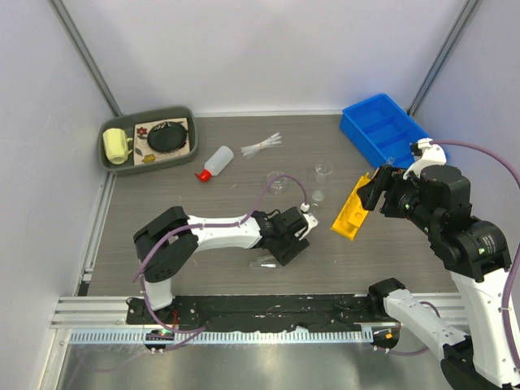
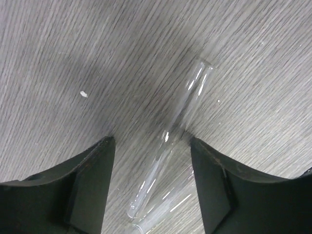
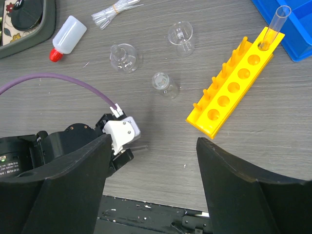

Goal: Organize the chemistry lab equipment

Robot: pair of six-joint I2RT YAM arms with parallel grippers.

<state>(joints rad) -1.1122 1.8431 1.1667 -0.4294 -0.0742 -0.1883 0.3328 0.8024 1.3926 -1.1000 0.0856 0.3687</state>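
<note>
Glass tubes (image 2: 192,92): two, lying between left gripper (image 2: 151,141) fingers, which we see spread.
Right gripper (image 3: 152,141): wide, empty.
Left arm (image 3: 19,156) print: too small for us.

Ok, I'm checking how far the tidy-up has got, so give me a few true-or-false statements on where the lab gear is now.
1. One tube stands in the rack. True.
2. The bottle stands upright. False: it lies on its side on the table.
3. The left gripper has a tube lifted. False: its jaws are open, astride loose tubes lying on the table.
4. The mug sits in the grey tray. True.
5. The beakers are in the bin. False: they stand on the table, outside it.
</note>
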